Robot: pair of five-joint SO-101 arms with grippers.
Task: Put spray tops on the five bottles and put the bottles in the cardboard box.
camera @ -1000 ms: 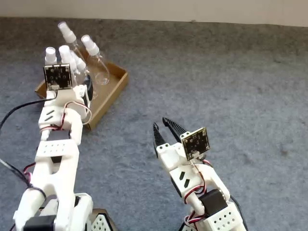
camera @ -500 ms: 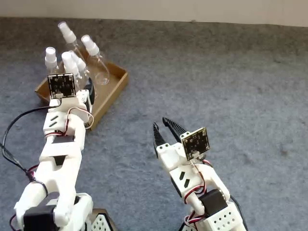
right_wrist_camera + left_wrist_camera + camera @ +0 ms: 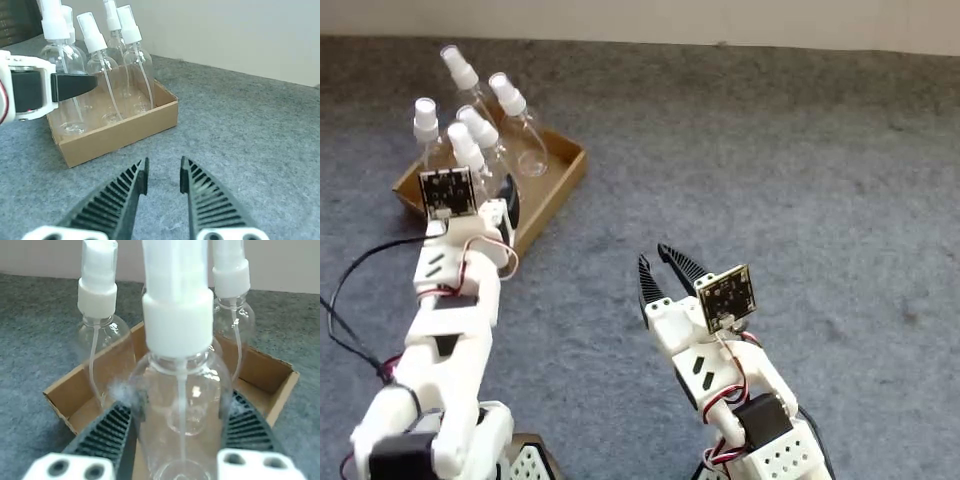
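- A grey carpeted desk (image 3: 770,150) runs back to a pale wall (image 3: 720,18).
- The left hand (image 3: 179,410) clamps the nearest bottle (image 3: 177,385) around its belly, probably to set it in place (its spray top is already on).
- That bottle sits inside the cardboard box (image 3: 267,377) at the near edge, beside four other capped bottles (image 3: 510,105). It looks like the last one to place.
- The right hand (image 3: 162,175) is narrowly parted and holds nothing. It rests well apart from the box, out of the way.

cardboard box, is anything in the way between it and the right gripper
Nothing visible. Bare grey carpet lies between the right gripper and the cardboard box; the left gripper, holding a spray bottle in the box, is off that path.
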